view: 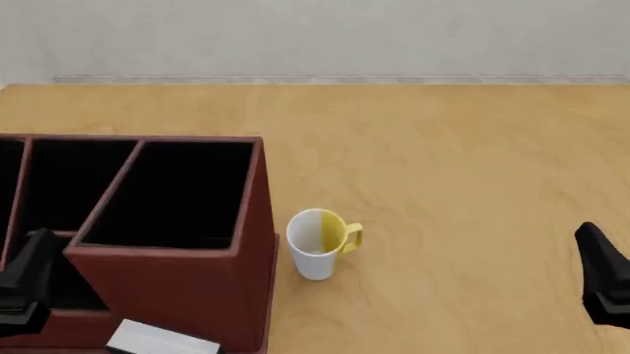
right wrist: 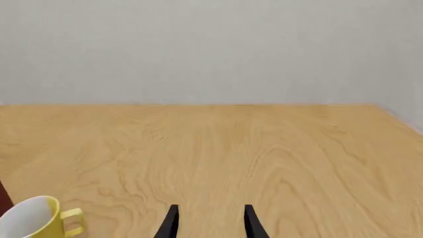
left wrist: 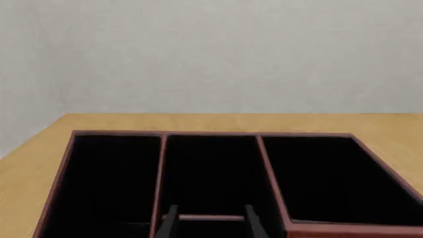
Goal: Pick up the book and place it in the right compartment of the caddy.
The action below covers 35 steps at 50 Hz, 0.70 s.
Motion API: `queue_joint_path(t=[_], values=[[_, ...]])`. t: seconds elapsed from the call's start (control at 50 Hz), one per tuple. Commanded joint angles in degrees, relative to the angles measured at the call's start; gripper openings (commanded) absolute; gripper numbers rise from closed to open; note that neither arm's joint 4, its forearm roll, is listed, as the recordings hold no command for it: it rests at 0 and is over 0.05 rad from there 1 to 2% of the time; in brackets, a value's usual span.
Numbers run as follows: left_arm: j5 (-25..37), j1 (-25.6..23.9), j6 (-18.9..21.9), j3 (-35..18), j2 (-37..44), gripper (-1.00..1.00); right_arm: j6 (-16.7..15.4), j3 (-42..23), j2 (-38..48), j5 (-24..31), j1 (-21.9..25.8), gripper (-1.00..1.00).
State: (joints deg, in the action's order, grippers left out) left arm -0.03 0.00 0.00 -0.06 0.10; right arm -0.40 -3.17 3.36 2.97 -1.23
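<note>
Book first: it stands on edge at the near edge of the table, dark-covered, its pale page edges facing up, just in front of the caddy's near wall and partly cut off by the frame. Nothing is touching it.

Your left gripper sits low at the table's near left, above the caddy's near end. Its wrist view shows two dark fingertips apart with nothing between them, so it is spread and empty. That view looks straight over the four black-lined bays; the book is not in it.

Your right gripper hangs by the near right edge, well apart from everything. Its fingers are also parted and empty, pointing over bare wood, with the mug at the corner of its view.

The right compartment, the bay nearest the mug, is empty as far as the dark lining lets you see.

Step in hand, as I judge it: the approach. No grasp yet, nothing carried.

Next move calls for:
- Choosing an arm. The left one is nearer the book.
- Getting over the book, which stands behind where the left fingers now point. You'd need to draw back toward the near edge and tilt down.
- Watching the caddy wall just beside the book; there is little room for a finger on that side.
- Minding the mug, which stands upright just beside the caddy's right wall.
</note>
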Motion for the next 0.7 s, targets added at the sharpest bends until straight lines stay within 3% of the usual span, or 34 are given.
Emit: queue_joint_path(t=[0.02, 0.22, 0.26, 0.38, 0.62, 0.7], values=[[-0.08, 0.0, -0.01, -0.18, 0.32, 1.0, -0.65, 2.71, -2.45, -3.62, 1.42, 1.0], [-0.08, 0.0, 0.0, -0.18, 0.32, 1.0, -1.17, 0.06, -1.5, -2.18, 2.95, 1.0], [-0.08, 0.0, 0.01, -0.18, 0.32, 1.0, 0.02, -1.03, 0.06, -1.98, 3.42, 1.0], [-0.08, 0.02, 0.01, -0.19, 0.3, 1.0, -1.9, -4.31, 0.17, 0.71, 8.74, 1.0], [-0.09, 0.01, 0.01, -0.18, 0.3, 1.0, -1.96, -11.79, 2.59, 5.04, 13.47, 1.0], [-0.08, 0.01, 0.01, -0.18, 0.32, 1.0, -3.5, -12.71, 5.94, 4.17, 17.05, 1.0]])
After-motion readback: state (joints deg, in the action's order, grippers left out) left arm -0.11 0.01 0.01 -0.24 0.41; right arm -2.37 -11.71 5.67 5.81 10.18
